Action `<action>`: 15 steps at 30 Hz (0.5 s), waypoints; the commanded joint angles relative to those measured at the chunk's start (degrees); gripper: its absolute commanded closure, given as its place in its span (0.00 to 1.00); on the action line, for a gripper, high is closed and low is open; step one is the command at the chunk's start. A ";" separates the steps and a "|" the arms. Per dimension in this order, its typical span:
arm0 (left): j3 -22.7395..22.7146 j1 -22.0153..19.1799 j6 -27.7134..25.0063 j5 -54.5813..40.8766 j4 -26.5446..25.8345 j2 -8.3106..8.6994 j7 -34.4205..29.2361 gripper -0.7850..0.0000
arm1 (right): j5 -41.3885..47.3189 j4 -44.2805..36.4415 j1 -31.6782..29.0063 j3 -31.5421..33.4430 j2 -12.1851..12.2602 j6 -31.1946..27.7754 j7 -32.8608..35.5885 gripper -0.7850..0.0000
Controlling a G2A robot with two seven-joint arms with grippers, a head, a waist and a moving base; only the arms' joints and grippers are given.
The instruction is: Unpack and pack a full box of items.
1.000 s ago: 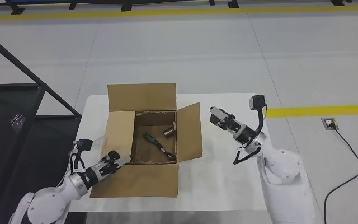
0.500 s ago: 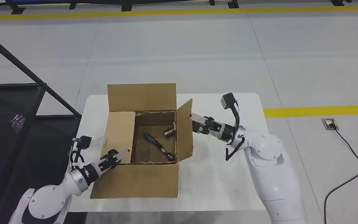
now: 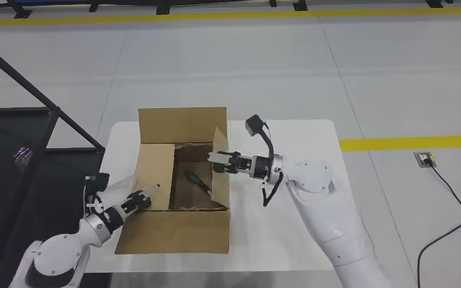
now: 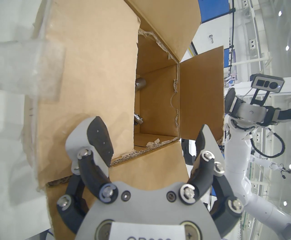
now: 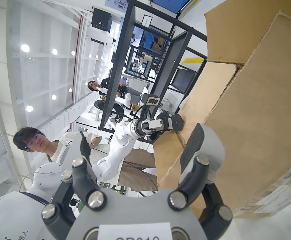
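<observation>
Pushing the side flap (image 3: pixel 221 183) of the brown cardboard box (image 3: pixel 176 232) inward over the opening, starting to shut it, with fingers apart on right gripper (image 3: pixel 212 159) and left gripper (image 3: pixel 149 193).

White table (image 3: pixel 302 216) bearing open cardboard box (image 3: pixel 173 234)

No legible text; half-cropped print on a white wrist label (image 4: pixel 145 230).

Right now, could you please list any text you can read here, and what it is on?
Label on left gripper: cut off at the edge, unreadable.
Label on right gripper: also cut off.
Sticker on box: blurred, unreadable.
Background signs: too small to read.
</observation>
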 commanded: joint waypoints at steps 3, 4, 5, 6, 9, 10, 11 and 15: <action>-0.92 0.16 0.54 -1.11 0.11 0.06 0.33 0.00 | 1.28 5.38 2.39 -3.24 -0.89 -1.22 -0.94 0.00; -1.01 0.22 0.67 -1.21 0.07 0.07 0.39 0.00 | 1.42 6.62 3.02 -4.03 -1.13 -1.41 -1.16 0.00; -1.15 0.26 0.68 -1.20 0.03 0.08 0.56 0.00 | 1.28 7.87 3.62 -4.78 -1.36 -1.55 -1.70 0.00; -1.33 0.34 0.67 -1.35 -0.01 0.09 0.83 0.00 | 0.88 8.92 4.14 -5.68 -1.61 -1.67 -2.21 0.00; -2.59 0.93 -0.03 -2.97 -0.47 0.09 1.61 0.00 | -0.16 11.69 5.47 -8.12 -2.35 -1.57 -3.82 0.00; -3.46 1.30 -0.85 -3.78 -0.78 0.12 1.70 0.00 | -0.56 12.55 5.87 -8.80 -2.57 -1.47 -4.42 0.00; -4.67 1.80 -1.79 -4.61 -0.88 0.18 1.83 0.00 | -0.80 13.32 6.24 -9.40 -2.79 -1.50 -4.93 0.00; -10.96 4.28 -5.23 -7.93 -0.95 0.55 0.65 0.00 | -2.29 16.22 7.77 -11.42 -3.52 -1.09 -6.68 0.00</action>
